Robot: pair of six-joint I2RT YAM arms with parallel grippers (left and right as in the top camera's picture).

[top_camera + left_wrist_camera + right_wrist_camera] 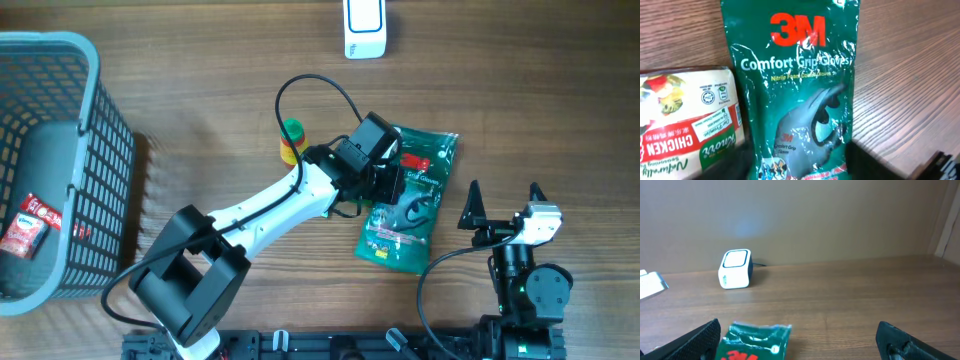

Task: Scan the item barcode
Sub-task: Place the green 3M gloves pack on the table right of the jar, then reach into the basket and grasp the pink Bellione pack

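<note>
**Item position: 3M glove packet flat under the left gripper**

1. Labels. The green 3M glove packet [795, 95] lies face up on the wooden table [200, 60]. Its print reads "3M" in red, then "Comfort Grip Gloves" and "Nitrile Foam Coated Gloves", above a picture of a grey glove. To its left in the left wrist view lies a white Knorr pack [687, 120] marked "CHICKEN", its text upside down to the camera.

2. Left gripper [386, 183]. It is positioned over the middle of the packet. Its jaws stand apart, with one dark finger [865, 162] showing on each side of the packet's lower end. Both fingers are blurred and cut off by the frame edge.

3. Right gripper [503, 186]. Its jaws are spread wide and hold nothing. It stands just to the right of the packet and is clear of it.

4. Barcode scanner [364, 30]. The white unit stands at the table's far edge, well apart from the packet.

5. Hidden or unclear.
   - The left arm covers part of the packet in the overhead view.
   - The packet's underside is hidden.
   - The right wrist view shows only the packet's top edge.
   - A white object [650, 284] at that view's left border cannot be identified.
</note>
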